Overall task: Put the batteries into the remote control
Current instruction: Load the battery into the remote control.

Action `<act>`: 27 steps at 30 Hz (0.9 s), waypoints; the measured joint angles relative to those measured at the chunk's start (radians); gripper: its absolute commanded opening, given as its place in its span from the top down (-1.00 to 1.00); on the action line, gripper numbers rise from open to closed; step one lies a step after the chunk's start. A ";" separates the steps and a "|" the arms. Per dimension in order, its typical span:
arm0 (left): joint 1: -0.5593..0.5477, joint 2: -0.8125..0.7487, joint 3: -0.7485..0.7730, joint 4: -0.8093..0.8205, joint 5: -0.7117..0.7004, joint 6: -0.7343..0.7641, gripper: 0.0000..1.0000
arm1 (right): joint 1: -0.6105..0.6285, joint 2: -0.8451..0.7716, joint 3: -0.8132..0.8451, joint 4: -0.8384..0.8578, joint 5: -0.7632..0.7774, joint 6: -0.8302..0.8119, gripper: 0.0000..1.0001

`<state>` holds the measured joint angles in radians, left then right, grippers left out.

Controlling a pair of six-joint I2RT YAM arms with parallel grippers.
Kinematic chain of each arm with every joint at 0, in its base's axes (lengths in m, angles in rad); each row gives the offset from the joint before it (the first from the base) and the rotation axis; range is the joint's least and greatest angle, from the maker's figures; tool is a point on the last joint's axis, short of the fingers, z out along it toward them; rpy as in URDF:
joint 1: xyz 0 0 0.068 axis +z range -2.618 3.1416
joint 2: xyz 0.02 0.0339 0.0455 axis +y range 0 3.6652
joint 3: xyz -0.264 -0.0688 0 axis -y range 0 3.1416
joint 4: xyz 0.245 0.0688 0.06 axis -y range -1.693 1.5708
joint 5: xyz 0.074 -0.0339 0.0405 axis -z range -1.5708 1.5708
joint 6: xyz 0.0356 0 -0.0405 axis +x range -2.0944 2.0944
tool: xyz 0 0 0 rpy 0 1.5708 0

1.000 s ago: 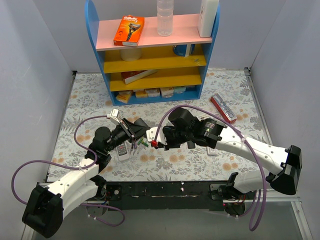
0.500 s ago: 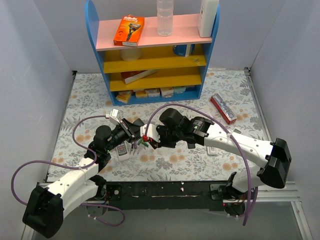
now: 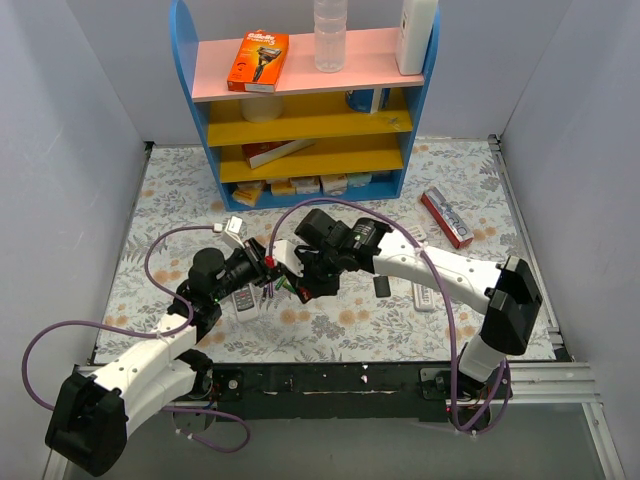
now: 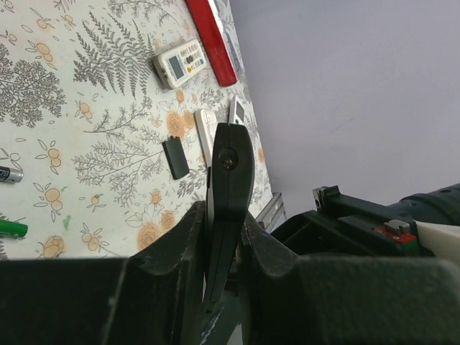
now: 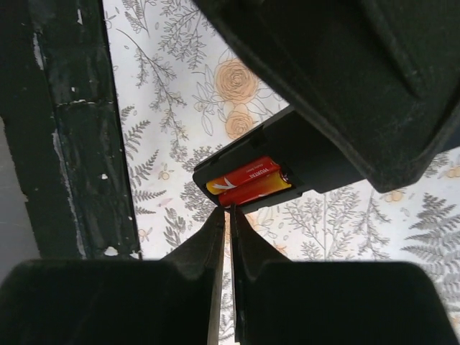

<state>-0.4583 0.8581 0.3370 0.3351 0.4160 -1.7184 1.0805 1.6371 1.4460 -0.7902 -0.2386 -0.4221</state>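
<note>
My left gripper (image 4: 223, 241) is shut on the black remote control (image 4: 229, 165) and holds it edge-on above the table. In the top view the left gripper (image 3: 256, 268) meets my right gripper (image 3: 286, 270) left of the table's middle. In the right wrist view the remote (image 5: 309, 158) has its compartment open, with two red and yellow batteries (image 5: 248, 183) lying inside. My right gripper (image 5: 230, 214) is shut, with its tips against the edge of one of those batteries. A green battery (image 4: 11, 228) and a dark one (image 4: 7, 174) lie on the table.
The remote's black cover (image 4: 175, 158) lies on the floral cloth, next to a slim white remote (image 4: 206, 133). A white remote with a display (image 4: 181, 62) and a red box (image 4: 212, 39) lie farther off. A grey-white remote (image 3: 245, 300) lies under the left gripper. A blue shelf (image 3: 305, 100) stands at the back.
My right gripper has moved down a little beside the remote held in my left gripper. Two batteries now lie in the compartment. The left arm has hardly moved.
</note>
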 measured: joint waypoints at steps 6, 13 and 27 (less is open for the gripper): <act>-0.002 -0.014 0.005 -0.034 0.023 0.086 1.00 | -0.004 0.042 0.024 -0.017 -0.042 0.076 0.67; -0.005 -0.089 -0.002 -0.074 -0.064 0.132 1.00 | -0.027 0.034 0.023 0.016 -0.069 0.166 0.25; -0.020 -0.127 -0.047 -0.082 -0.233 0.107 1.00 | -0.224 -0.291 -0.256 0.195 0.090 0.424 -0.80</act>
<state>-0.4782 0.7311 0.2901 0.2535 0.1833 -1.6112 0.8562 1.3464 1.1904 -0.5957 -0.1482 0.0021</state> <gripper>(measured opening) 0.170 0.877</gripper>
